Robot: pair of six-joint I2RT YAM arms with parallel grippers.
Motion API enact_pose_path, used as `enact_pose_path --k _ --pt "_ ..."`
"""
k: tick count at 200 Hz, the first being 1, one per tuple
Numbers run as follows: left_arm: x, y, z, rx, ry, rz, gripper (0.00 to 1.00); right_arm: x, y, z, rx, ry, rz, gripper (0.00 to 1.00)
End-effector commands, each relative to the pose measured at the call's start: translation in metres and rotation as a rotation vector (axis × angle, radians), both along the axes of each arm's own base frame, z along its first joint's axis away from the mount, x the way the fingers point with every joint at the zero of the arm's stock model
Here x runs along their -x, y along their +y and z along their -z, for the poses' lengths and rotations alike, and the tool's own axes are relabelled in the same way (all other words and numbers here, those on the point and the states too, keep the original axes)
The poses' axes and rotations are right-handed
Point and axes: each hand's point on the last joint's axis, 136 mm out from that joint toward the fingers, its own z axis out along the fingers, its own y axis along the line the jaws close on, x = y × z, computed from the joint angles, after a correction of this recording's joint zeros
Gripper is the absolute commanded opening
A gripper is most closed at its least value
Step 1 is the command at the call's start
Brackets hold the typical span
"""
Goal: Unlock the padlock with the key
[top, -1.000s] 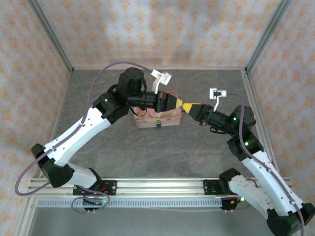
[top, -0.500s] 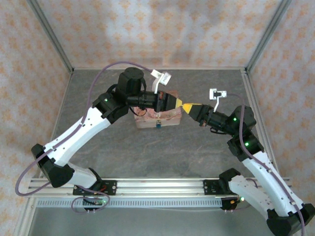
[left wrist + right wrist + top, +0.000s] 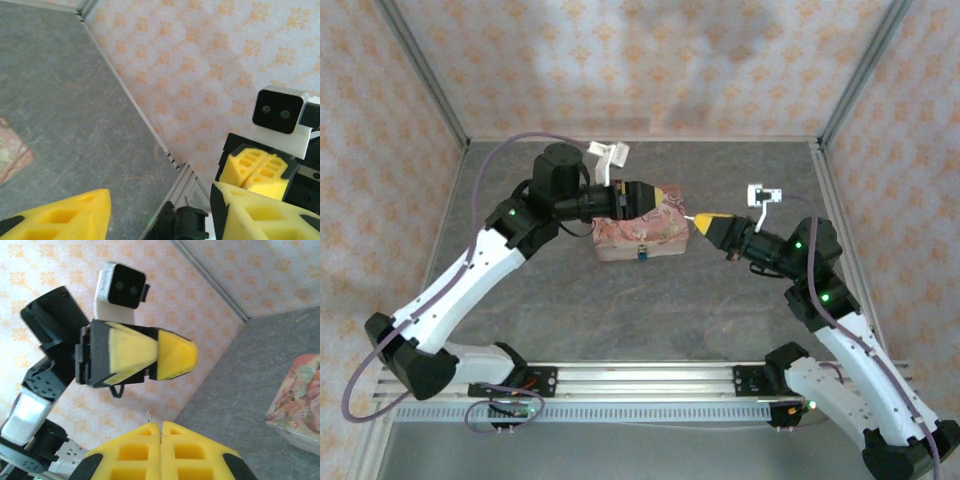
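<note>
Top external shows the padlock on the box's near face mid-table, your left gripper spread wide over the box, and your right gripper pinching the key by a mere sliver, so any bump at the lock could twist it loose.

Box: you get printed pictures on the pink lid at the centre of the top view, but no words you can read.
Walls: you see a repeated orange ornament, with no lettering.
Wrist cameras: the black-and-white housings show you two lenses and no readable mark.
Circuit board: at the lower left of the top view, too small for you to read.
</note>
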Motion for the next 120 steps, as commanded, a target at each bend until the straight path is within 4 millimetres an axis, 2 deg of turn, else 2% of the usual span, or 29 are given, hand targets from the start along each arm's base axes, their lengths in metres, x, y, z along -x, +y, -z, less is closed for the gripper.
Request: enact_pose_path --k 1,27,51,65,87,96,120 --pt "-0.002 0.021 0.020 -0.082 -0.017 -0.119 0.64 -0.013 -0.008 0.002 0.049 -0.030 0.092 0.00" --pt "0.002 0.039 0.076 -0.244 0.009 -0.224 0.77 -0.047 -0.012 0.029 0.168 0.021 0.198 0.00" --pt "0.011 0.044 0.127 -0.329 0.045 -0.286 0.85 -0.082 -0.007 0.053 0.282 0.052 0.271 0.00" --pt "0.012 0.049 0.153 -0.361 0.057 -0.328 0.86 -0.104 -0.004 0.062 0.343 0.054 0.313 0.00" --pt "0.010 0.050 0.190 -0.374 0.067 -0.366 0.86 -0.142 0.001 0.071 0.419 0.058 0.380 0.00" --pt "0.006 0.051 0.203 -0.387 0.056 -0.389 0.87 -0.163 0.003 0.083 0.463 0.075 0.412 0.00" --pt "0.000 0.048 0.222 -0.353 -0.065 -0.416 0.89 -0.208 0.009 0.100 0.534 0.091 0.481 0.00"
